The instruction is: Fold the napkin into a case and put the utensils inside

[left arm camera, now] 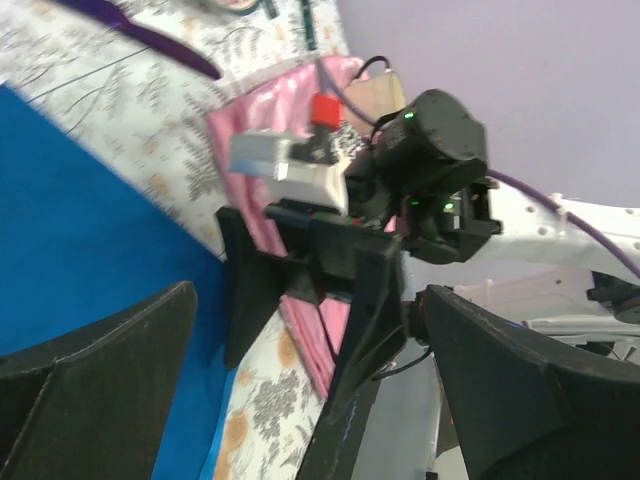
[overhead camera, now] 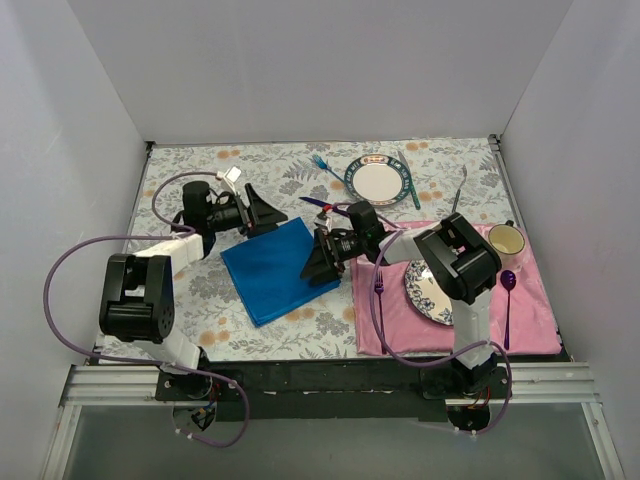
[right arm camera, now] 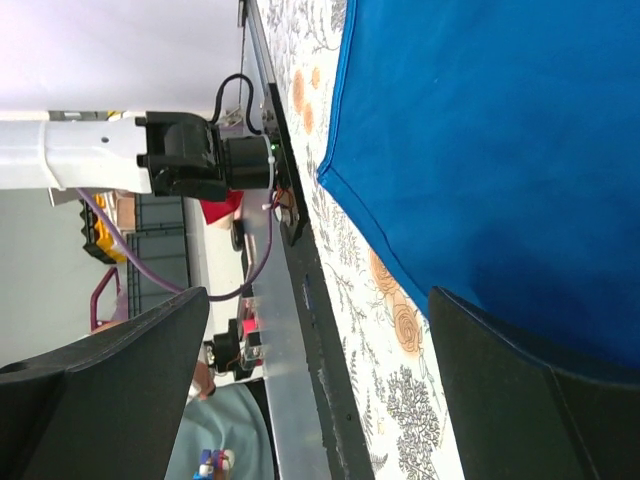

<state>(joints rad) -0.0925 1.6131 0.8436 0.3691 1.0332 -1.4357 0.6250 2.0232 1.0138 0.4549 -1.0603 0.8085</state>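
Observation:
The blue napkin lies flat on the floral tablecloth as a broad slanted rectangle. It also fills the top right of the right wrist view as the napkin. My left gripper stands open at its far corner, nothing between its fingers. My right gripper is open at the napkin's right edge and holds nothing. The dark purple knife lies just beyond the napkin, and the light-blue fork lies farther back beside a plate. In the left wrist view the knife shows at the top and the right gripper faces me.
A blue-rimmed plate and a teal knife sit at the back. A pink placemat on the right carries a magenta fork, a patterned plate, a cup and a purple spoon. White walls enclose the table.

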